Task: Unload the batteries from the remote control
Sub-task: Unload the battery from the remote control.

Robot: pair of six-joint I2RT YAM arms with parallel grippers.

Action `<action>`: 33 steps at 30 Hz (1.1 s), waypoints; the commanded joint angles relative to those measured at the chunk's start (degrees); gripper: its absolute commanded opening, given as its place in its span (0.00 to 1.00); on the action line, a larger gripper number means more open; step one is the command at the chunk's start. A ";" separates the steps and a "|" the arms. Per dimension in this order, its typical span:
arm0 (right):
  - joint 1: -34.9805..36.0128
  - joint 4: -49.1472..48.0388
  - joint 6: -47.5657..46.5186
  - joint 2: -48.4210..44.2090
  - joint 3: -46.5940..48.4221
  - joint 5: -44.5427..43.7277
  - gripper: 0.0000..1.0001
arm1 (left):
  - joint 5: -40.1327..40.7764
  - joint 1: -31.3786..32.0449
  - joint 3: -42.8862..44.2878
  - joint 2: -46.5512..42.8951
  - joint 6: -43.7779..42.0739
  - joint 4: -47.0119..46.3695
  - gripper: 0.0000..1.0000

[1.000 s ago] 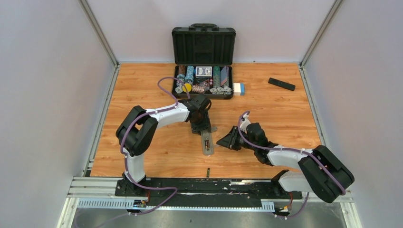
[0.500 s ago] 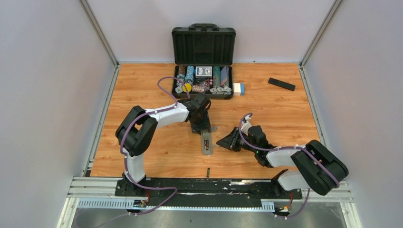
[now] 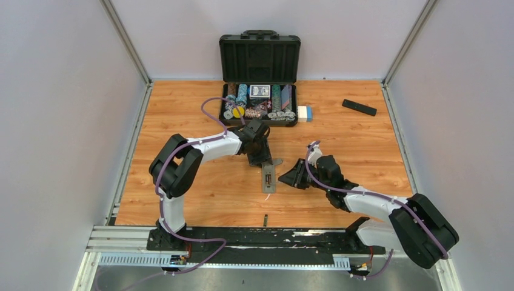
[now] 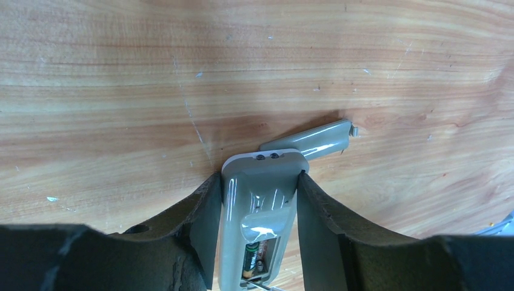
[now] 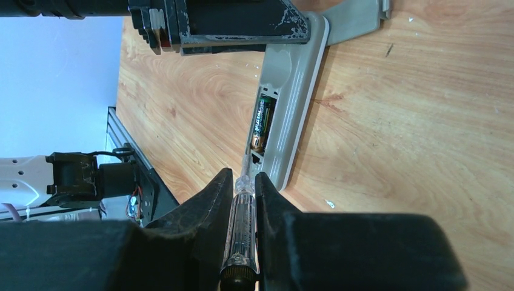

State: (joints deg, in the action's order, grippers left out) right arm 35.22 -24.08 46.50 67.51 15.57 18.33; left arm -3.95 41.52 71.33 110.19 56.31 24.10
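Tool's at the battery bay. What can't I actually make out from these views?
- Left wrist: the tool is cut off by the bottom edge, so its handle doesn't show.
- Right wrist: the tip of the tool is too thin to tell whether it touches the battery.
- Top external: the small dark item near the front edge is too small to identify.

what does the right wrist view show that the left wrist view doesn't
Only the right wrist: the right gripper shut on a clear-handled screwdriver, its tip at the near end of the open bay. Only the left wrist: the remote seen from its far end, with two small dark dots there. Both: the grey remote clamped by the left gripper, one battery in the bay, the loose cover and the wood table.
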 commanded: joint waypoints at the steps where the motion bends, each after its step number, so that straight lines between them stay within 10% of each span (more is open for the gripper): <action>1: 0.38 -0.16 -1.89 2.48 2.83 -0.70 0.00 | 7.15 0.39 -4.33 6.63 -0.53 2.57 0.07; 14: -0.03 5.66 -3.96 -2.85 4.40 -5.32 0.00 | 8.07 0.72 -4.29 6.49 -0.61 3.51 0.07; 33: -0.19 -11.24 5.39 8.70 -0.20 -1.11 0.00 | 7.56 1.63 -5.31 6.52 0.01 2.99 0.07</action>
State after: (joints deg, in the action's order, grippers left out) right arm 34.65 -28.25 48.18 73.65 17.32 14.57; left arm -2.46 42.30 70.70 109.82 56.47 22.87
